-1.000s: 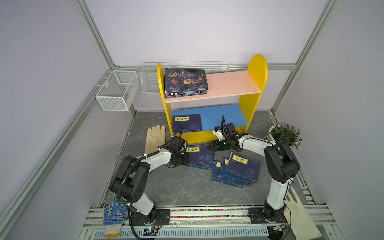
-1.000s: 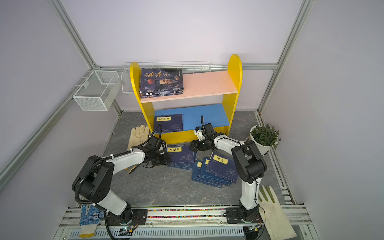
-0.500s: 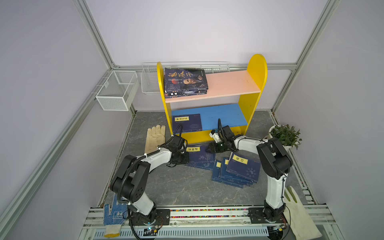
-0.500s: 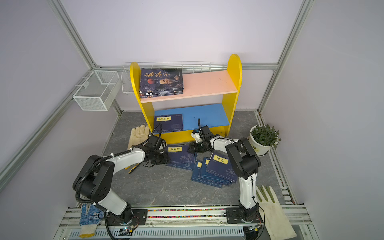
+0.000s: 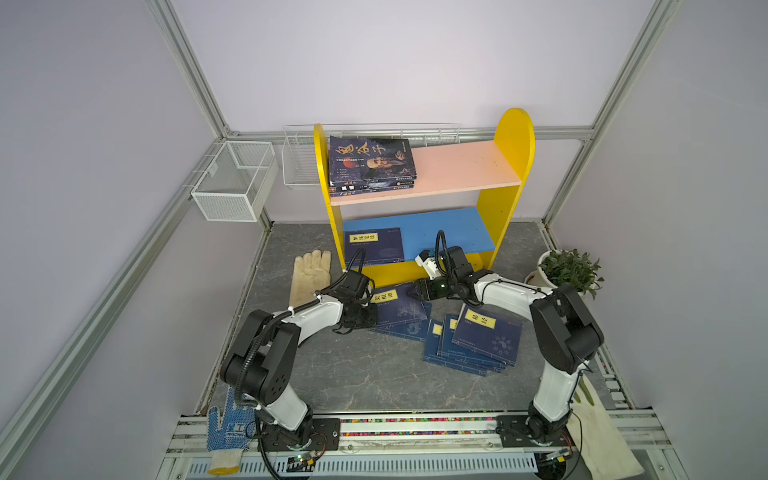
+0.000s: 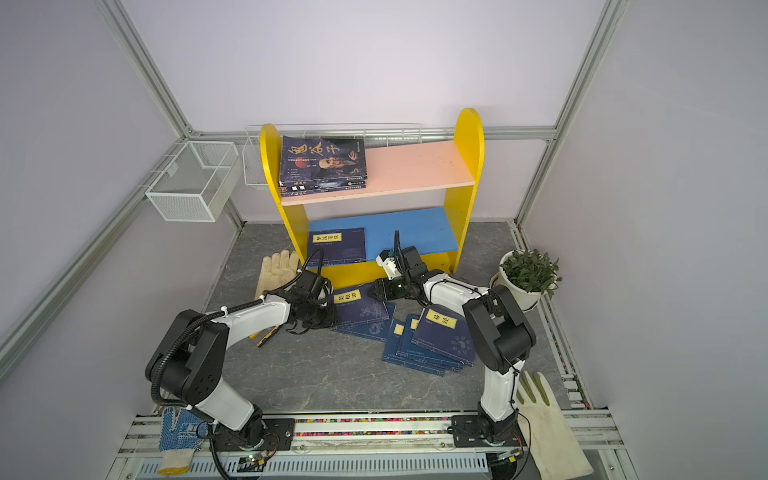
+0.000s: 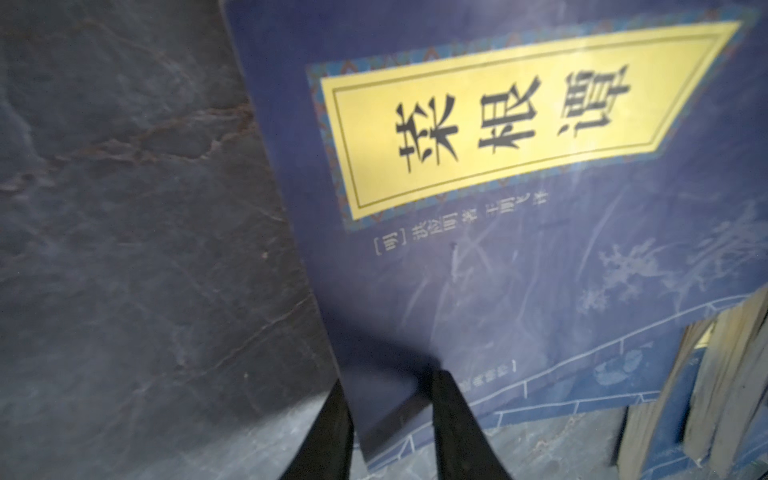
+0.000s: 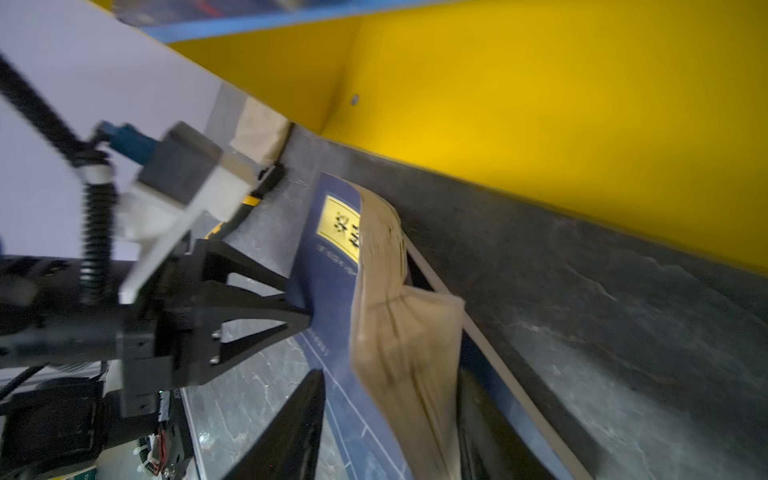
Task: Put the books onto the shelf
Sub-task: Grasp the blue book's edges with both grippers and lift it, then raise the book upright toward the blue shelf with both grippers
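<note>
Books point(image 5: 373, 246) on blue board point(image 5: 457, 224): one

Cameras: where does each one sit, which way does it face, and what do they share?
Both top views: high above the front, looking down at the yellow-sided two-tier wooden shelf; left arm and right arm show.
Left wrist: on the left arm, looking along the left tool at the navy book with a yellow label.
Right wrist: on the right arm, looking along the right tool at that book's pages; the left tool shows.
Shared: every view shows that book.
</note>
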Controlling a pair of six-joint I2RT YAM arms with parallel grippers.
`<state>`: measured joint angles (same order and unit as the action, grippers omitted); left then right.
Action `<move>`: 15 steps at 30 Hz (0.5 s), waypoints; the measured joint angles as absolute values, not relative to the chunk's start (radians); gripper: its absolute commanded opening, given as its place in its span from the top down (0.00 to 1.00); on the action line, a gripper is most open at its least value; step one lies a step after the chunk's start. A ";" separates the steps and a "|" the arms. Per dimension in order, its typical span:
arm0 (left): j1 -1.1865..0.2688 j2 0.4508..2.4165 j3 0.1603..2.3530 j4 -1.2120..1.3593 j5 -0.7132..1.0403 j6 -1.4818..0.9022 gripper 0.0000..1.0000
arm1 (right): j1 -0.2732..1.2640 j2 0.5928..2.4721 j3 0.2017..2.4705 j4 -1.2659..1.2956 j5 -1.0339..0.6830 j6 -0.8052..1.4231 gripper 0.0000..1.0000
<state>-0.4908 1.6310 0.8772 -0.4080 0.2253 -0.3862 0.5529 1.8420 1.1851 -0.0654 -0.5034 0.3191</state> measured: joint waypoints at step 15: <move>-0.484 1.585 0.849 -0.415 0.231 -0.387 0.61 | 0.564 1.831 1.170 -0.024 -0.514 0.310 0.91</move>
<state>-0.4839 1.5852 0.8486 -0.4152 0.2314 -0.3874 0.5640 1.8309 1.1698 -0.0238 -0.5144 0.3096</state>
